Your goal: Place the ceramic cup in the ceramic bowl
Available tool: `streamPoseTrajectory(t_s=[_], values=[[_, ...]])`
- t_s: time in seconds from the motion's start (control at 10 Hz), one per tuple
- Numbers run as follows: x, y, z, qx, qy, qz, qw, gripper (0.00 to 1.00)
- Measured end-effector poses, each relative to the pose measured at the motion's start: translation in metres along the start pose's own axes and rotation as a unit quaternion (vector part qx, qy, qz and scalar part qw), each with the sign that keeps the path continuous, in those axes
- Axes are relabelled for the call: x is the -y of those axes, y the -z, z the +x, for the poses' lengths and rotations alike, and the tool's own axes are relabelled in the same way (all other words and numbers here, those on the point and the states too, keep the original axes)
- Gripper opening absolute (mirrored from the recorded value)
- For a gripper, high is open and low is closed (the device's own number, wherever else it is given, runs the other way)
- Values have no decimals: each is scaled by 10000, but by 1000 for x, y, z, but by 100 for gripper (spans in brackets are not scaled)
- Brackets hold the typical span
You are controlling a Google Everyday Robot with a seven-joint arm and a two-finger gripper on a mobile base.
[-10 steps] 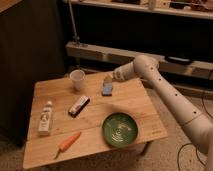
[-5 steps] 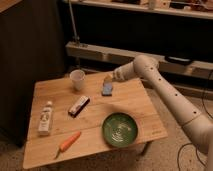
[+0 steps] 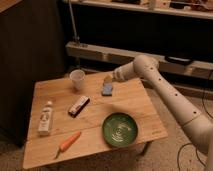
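Over the table's [image 3: 137, 107] far side, my gripper [image 3: 107, 80] hangs shut, apparently empty, just above a blue block [image 3: 107, 90], unmoved this past second. No progress, then: the ceramic cup [image 3: 77, 80] stands untouched nearby, and the ceramic bowl [image 3: 120, 129] waits near the front edge.

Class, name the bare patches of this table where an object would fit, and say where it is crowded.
Bare: the right side between the blue pad and the ceramic bowl; the back-left corner beside the ceramic cup; wood between carrot and bowl. Crowded: the back middle, where the gripper hangs by the pad.
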Motion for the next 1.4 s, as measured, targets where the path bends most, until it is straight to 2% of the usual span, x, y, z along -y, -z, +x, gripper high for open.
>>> streamPoseTrajectory(t_s=[0.3, 0.4, 0.7, 0.8, 0.9, 1.0, 1.2, 1.3, 1.4], values=[[0, 0, 0, 1, 5, -6, 10000, 3], [-2, 3, 2, -21, 43, -111, 9999, 3], [-20, 17, 21, -21, 132, -802, 9967, 3], [-22, 19, 27, 62, 124, -853, 9963, 3], [-24, 23, 34, 151, 132, -852, 9962, 0], [-25, 28, 42, 187, 119, -703, 9973, 2], [-23, 30, 46, 177, 120, -463, 9987, 19], [-18, 26, 50, 88, 208, -315, 9992, 31], [-11, 24, 53, -132, 405, -236, 9988, 43]])
